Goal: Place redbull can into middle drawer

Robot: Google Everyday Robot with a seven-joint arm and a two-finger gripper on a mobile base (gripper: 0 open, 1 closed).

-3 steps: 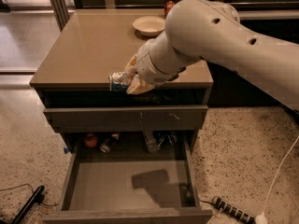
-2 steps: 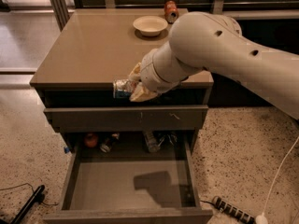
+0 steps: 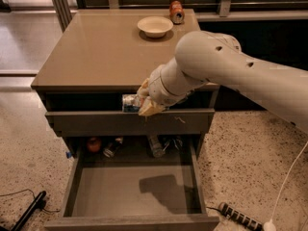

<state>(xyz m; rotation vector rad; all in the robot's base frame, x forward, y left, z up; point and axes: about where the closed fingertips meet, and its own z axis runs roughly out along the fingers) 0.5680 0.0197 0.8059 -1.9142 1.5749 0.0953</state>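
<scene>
The pincer point(image 3: 143, 103) grips the redbull can point(image 3: 129, 103) above the open middle drawer point(image 3: 110, 192), before the cabinet point(image 3: 106, 52).

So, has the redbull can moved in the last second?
Yes: held by the end effector, the can dropped from level with the tabletop edge to just below it.
</scene>
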